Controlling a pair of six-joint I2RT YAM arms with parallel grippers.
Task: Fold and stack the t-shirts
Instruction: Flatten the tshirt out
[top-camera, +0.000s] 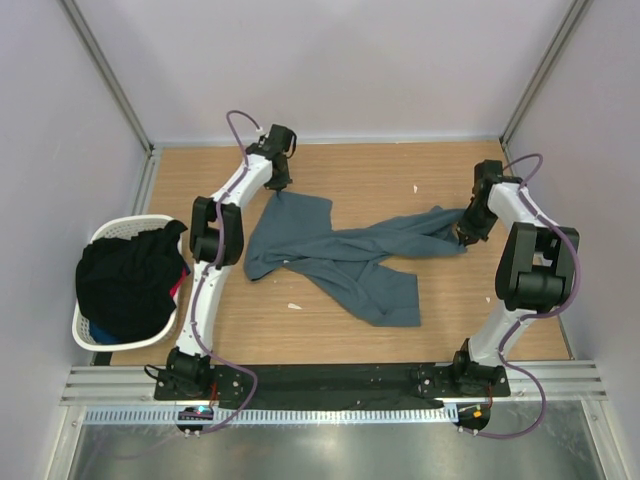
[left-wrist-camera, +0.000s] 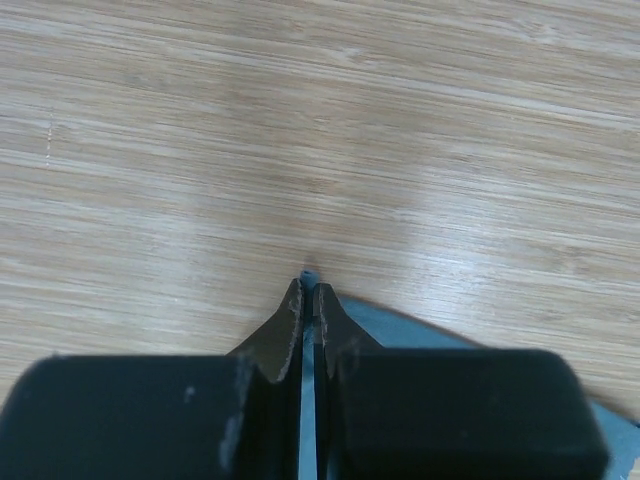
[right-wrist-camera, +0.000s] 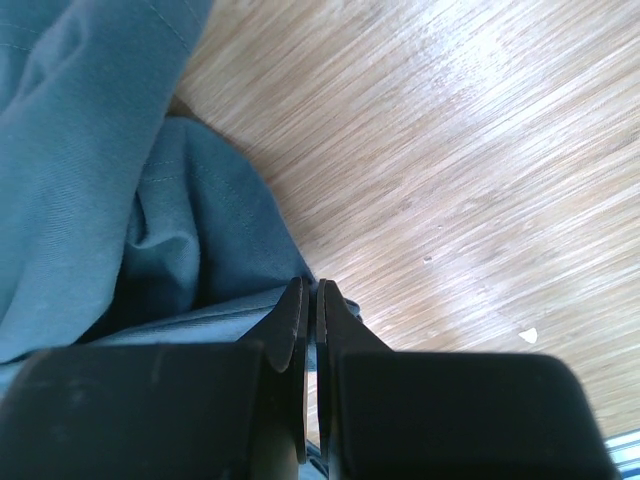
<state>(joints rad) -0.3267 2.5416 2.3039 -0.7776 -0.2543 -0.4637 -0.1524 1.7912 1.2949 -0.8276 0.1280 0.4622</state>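
Top external suggests the spreading step: the shirt (top-camera: 340, 255) lies crumpled at the centre of the table (top-camera: 480, 320), left gripper (top-camera: 279, 192) clenched on its 11 o'clock corner, right gripper (top-camera: 466, 232) on its 3 o'clock end — next calls for an even lift and pull apart. Only this view shows the basket (top-camera: 118, 344) at 9 o'clock; wrist views show cloth pinched at the fingertips.

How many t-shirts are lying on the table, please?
1: the blue-grey t-shirt crumpled across the table centre. The white basket at left holds dark clothes, possibly more shirts.
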